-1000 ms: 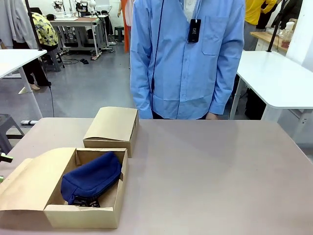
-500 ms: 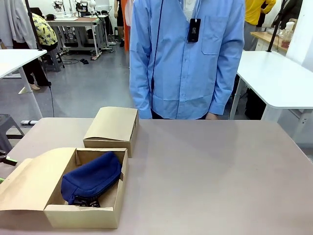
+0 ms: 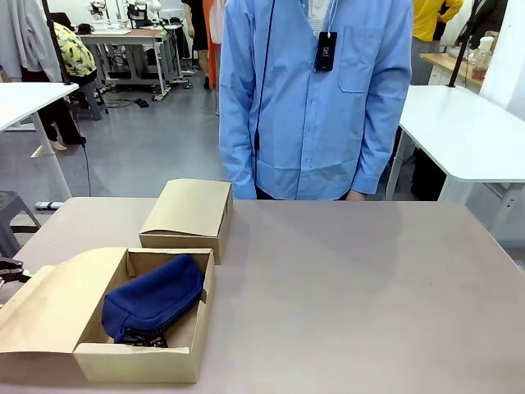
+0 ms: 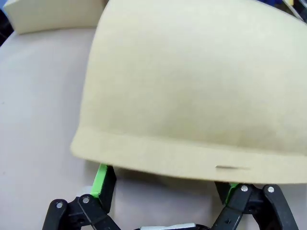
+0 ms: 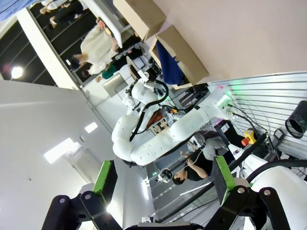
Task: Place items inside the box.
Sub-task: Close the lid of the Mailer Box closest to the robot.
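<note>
- At the near left of the table (image 3: 344,271) I see the box (image 3: 197,324) open, its wide lid flap (image 3: 57,300) folded out flat toward my left side.
- Inside it lies the navy pouch (image 3: 154,297), slumped against the far wall, with something dark under its near end that I cannot identify.
- Behind it sits the smaller closed box (image 3: 190,212), just beside its far edge.
- My left gripper (image 4: 165,184) has its fingers spread wide with nothing between them; the flap's rounded edge (image 4: 192,153) lies right over the green pads, so I judge the lid is the thing to handle now.
- I expect thin cardboard: light and stiff across the panel, but easily creased. I would take it at the free edge near the middle and swing it about the hinge, not pinch a corner.
- My right gripper (image 5: 163,179) is raised well away, fingers wide apart and empty.
- The person (image 3: 316,98) stands at the far side.
</note>
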Action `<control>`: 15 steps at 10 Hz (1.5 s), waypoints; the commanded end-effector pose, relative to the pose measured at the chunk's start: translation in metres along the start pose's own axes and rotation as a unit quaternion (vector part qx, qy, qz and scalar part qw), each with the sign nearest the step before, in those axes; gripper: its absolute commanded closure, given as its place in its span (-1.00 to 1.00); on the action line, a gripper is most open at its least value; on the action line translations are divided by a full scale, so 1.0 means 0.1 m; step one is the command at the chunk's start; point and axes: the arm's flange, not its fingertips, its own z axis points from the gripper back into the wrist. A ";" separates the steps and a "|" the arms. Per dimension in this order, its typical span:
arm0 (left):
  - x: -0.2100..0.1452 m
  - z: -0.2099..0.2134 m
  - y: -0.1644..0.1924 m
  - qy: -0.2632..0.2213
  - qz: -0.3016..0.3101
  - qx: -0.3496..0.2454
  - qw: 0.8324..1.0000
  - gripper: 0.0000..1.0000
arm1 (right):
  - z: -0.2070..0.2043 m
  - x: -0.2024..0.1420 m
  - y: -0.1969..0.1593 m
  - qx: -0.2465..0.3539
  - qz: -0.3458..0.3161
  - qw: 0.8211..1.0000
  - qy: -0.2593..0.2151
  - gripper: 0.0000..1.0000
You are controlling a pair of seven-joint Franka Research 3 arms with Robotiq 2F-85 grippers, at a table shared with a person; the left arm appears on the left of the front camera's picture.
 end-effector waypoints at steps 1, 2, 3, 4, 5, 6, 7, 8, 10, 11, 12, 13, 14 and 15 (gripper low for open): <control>-0.01 -0.07 -0.16 -0.061 0.001 -0.025 0.998 -1.00 | 0.01 -0.03 0.04 0.008 0.001 1.000 0.003 -1.00; 0.05 -0.09 -0.18 -0.090 0.010 -0.026 0.996 -1.00 | 0.01 -0.03 0.04 0.008 0.001 1.000 0.003 -1.00; 0.14 -0.10 -0.21 -0.123 0.021 -0.023 0.992 -1.00 | 0.01 -0.03 0.04 0.008 0.001 1.000 0.003 -1.00; 0.21 -0.12 -0.24 -0.148 0.032 -0.026 0.988 -1.00 | 0.01 -0.03 0.04 0.008 0.001 1.000 0.003 -1.00; 0.27 -0.14 -0.27 -0.175 0.037 -0.024 0.984 -1.00 | 0.01 -0.03 0.04 0.008 0.001 1.000 0.003 -1.00; 0.36 -0.15 -0.29 -0.214 0.060 -0.024 0.975 -1.00 | 0.01 -0.03 0.04 0.008 0.001 1.000 0.003 -1.00; 0.45 -0.16 -0.29 -0.248 0.050 -0.001 0.968 -1.00 | 0.01 -0.03 0.04 0.008 0.001 1.000 0.003 -1.00; 0.57 -0.15 -0.32 -0.286 0.050 0.005 0.957 -1.00 | 0.01 -0.03 0.04 0.008 0.001 1.000 0.003 -1.00; 0.85 -0.08 -0.41 -0.331 0.048 0.007 0.942 -1.00 | 0.01 -0.03 0.04 0.008 0.001 1.000 0.003 -1.00; 0.97 -0.05 -0.47 -0.344 0.047 0.012 0.938 -1.00 | 0.01 -0.03 0.04 0.008 0.001 1.000 0.003 -1.00; 1.06 -0.05 -0.53 -0.351 0.043 0.005 0.935 -1.00 | 0.01 -0.03 0.04 0.008 0.001 1.000 0.003 -1.00; 1.16 -0.10 -0.63 -0.352 0.041 -0.017 0.935 -1.00 | 0.01 -0.03 0.04 0.008 0.001 1.000 0.003 -1.00; 1.27 -0.25 -0.75 -0.357 0.028 -0.031 0.933 -1.00 | 0.01 -0.03 0.04 0.008 0.001 1.000 0.003 -1.00; 1.37 -0.44 -0.88 -0.360 0.032 -0.063 0.930 -1.00 | 0.01 -0.03 0.04 0.008 0.001 1.000 0.003 -1.00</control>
